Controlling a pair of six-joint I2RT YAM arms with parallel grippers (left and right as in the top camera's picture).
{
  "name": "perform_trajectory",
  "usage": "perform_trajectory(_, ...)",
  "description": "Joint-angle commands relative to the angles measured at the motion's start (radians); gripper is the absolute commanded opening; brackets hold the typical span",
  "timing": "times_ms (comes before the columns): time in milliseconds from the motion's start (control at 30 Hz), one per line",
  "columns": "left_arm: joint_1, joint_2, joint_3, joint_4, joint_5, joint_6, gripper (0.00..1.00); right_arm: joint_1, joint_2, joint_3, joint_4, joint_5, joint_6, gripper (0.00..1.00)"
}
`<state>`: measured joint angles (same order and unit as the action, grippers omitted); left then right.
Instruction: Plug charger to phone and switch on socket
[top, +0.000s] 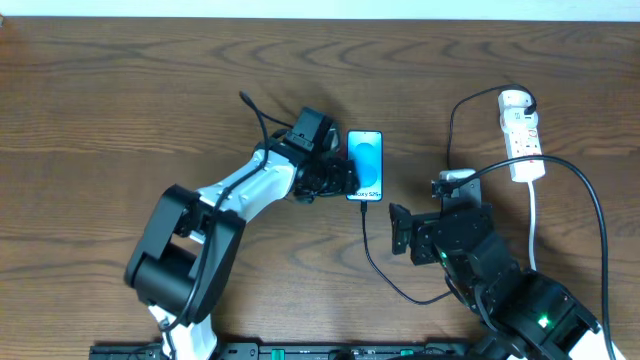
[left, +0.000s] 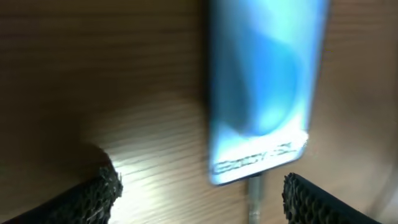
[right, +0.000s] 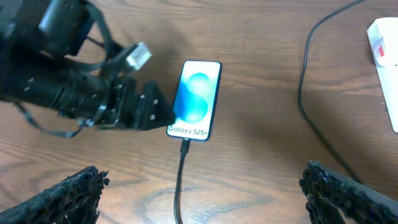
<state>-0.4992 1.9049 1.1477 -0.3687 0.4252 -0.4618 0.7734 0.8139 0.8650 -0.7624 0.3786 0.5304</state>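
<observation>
Overhead cam sits above the table (top: 120, 100), looking straight down from far out, with the whole workspace in frame. Left wrist cam is nearly on top of the phone (left: 264, 87): blurred, lower end only. Right wrist cam stands well back, angled down, with a wider view. All three share the phone.

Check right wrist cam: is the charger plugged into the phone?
Yes, the charger plug sits in the bottom edge of the phone, with its cable trailing away toward the camera.
</observation>
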Motion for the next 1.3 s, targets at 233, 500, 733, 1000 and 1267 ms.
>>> perform_trajectory(233,0.089,-0.508,-0.017,-0.2,-0.419,0.166,0.96,-0.007,0.009,0.011,-0.047,-0.014,0.034,0.99)
perform_trajectory(500,0.184,-0.916,-0.018,-0.327,-0.48,0.166,0.96,-0.021,0.115,0.01,-0.038,0.209,0.056,0.64)
perform_trajectory(733,0.195,-1.155,-0.018,-0.481,-0.535,0.166,0.96,-0.211,0.248,0.024,-0.012,0.14,0.105,0.01)
perform_trajectory(1000,0.195,-1.266,-0.018,-0.685,-0.535,0.166,0.96,-0.525,0.314,0.144,-0.132,-0.13,0.105,0.01)
perform_trajectory(1267,0.195,-1.266,-0.018,-0.822,-0.535,0.166,0.96,-0.835,0.408,0.362,-0.317,-0.161,0.101,0.01)
